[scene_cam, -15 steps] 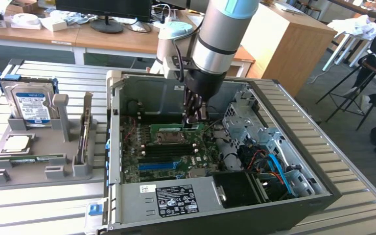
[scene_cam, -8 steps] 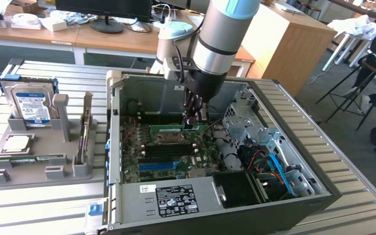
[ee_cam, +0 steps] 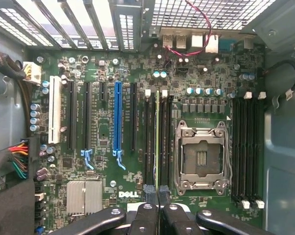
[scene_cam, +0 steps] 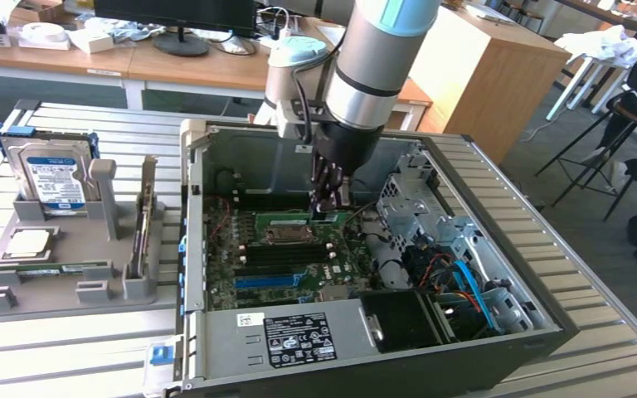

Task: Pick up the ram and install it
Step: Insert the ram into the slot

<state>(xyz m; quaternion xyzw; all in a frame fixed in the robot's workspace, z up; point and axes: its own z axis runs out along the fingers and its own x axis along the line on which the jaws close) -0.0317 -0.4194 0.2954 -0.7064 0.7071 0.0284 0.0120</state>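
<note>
**Item 1. Gripper [ee_cam: 157,192].** Lowered into the open computer case [scene_cam: 517,332], over the far part of the motherboard [ee_cam: 108,132]. The jaws stood almost closed, pinching the thin top edge of the ram.

**Item 2. Ram [ee_cam: 157,137].** A green stick seen edge-on in the wrist view. It lay along the bank of black memory slots [ee_cam: 149,142] just beside the processor socket [ee_cam: 202,156], between two of those slots. Whether it was pressed home could not be told.

**Item 3. Grey tray [scene_cam: 31,303].** It stood on the slatted table [scene_cam: 53,356], on the exterior view's left of the case. It carried an upright hard drive [scene_cam: 51,172] at its far end, a square silver processor chip [scene_cam: 29,242] nearer, and a second green stick [scene_cam: 53,268] standing on its long edge just near of the chip.
</note>
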